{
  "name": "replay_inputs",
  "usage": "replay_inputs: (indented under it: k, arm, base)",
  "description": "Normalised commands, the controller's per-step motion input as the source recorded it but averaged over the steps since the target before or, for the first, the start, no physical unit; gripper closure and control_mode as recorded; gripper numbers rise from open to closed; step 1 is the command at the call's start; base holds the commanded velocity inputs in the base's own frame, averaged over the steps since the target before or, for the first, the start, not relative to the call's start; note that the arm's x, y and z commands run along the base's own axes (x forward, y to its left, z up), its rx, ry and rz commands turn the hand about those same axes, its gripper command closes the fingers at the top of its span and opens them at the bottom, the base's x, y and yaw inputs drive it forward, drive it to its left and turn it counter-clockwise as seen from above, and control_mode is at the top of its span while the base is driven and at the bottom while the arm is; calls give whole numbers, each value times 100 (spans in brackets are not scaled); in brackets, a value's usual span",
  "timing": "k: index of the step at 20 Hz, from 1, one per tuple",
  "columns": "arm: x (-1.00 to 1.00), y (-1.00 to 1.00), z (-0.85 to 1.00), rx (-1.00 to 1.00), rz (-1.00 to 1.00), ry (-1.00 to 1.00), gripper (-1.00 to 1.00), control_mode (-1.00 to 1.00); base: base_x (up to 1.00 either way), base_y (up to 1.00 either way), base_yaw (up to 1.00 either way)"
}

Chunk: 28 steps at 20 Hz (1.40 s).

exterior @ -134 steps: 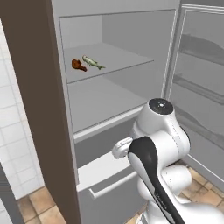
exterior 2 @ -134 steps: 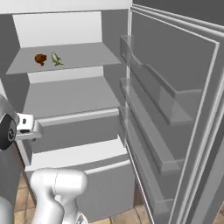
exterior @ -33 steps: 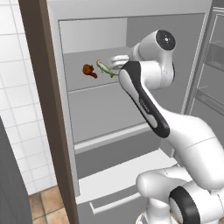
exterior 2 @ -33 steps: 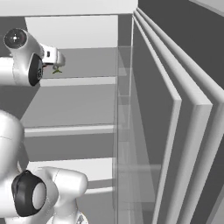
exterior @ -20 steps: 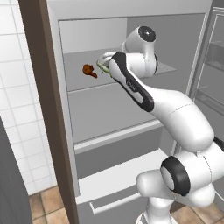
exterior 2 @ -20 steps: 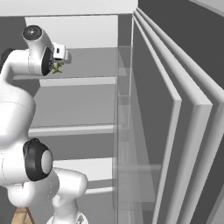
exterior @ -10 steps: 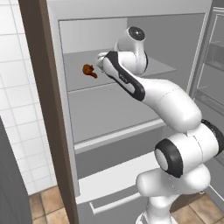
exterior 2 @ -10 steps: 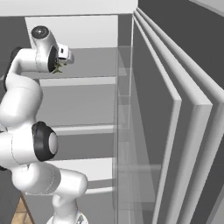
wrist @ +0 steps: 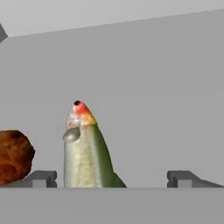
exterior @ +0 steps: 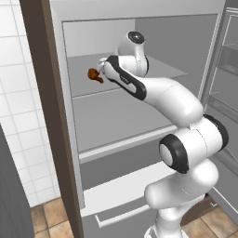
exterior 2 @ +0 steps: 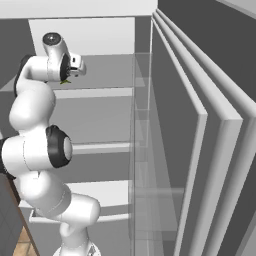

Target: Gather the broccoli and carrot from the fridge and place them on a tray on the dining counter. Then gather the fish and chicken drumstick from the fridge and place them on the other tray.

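fish [wrist: 87, 153] lies between the wide-open fingers [wrist: 43, 178], chicken drumstick [wrist: 15, 155] just beside it.

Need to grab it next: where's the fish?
Hand view: the fish lies on the fridge shelf between the open fingertips, nearer the left one, drumstick beside it.

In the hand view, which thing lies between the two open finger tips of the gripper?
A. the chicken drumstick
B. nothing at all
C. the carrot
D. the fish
D: the fish rises between the fingertips of the open gripper, while the brown chicken drumstick sits outside them at the picture's left.
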Motion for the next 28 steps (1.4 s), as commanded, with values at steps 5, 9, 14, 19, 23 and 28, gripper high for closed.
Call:
replay_inputs:
  k: [5, 9, 14, 19, 23, 28]
  arm:
    - [37, 15, -20, 0, 0, 6, -100, -100]
    - [35, 16, -22, 0, 0, 9, -100, -100]
    - [28, 13, -23, 0, 0, 6, 100, -100]
    - [-7, 0, -20, 0, 0, -2, 100, -100]
    - [-31, -2, -26, 0, 0, -4, 100, -100]
    - [-55, -18, -25, 3, -1, -16, 100, -100]
  base:
    - [0, 0, 0]
    - [0, 0, 0]
    - [0, 0, 0]
    - [0, 0, 0]
    - [0, 0, 0]
    - [0, 0, 0]
